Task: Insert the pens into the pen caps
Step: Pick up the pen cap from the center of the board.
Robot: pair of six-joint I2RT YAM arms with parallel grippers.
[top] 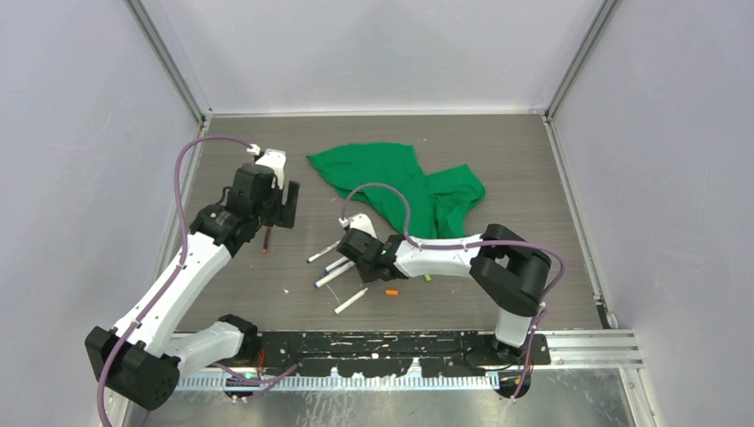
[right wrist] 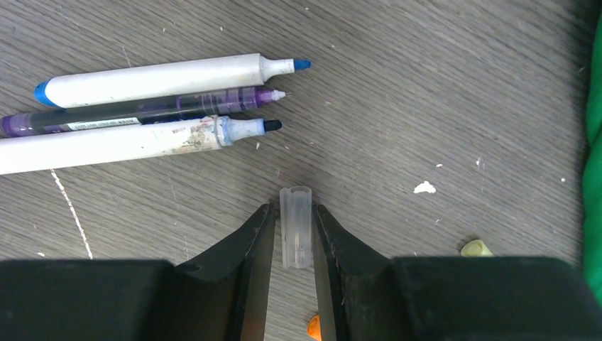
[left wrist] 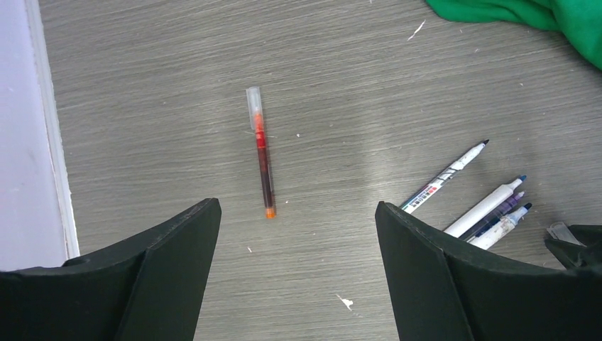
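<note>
The right gripper (right wrist: 292,211) has its fingers narrowed on either side of a clear pen cap (right wrist: 296,238) near the middle of the counter. They are not pinching it yet. The cap looks light, hard and slick, so it could squirt out. A gentle hold across its closed half would leave the mouth free. Just beside it lie three uncapped pens (right wrist: 152,106), stiff, light and apt to roll, best taken mid-barrel. The left gripper (left wrist: 297,204) hangs with fingers wide over a red pen (left wrist: 263,153) toward the counter's left edge.
</note>
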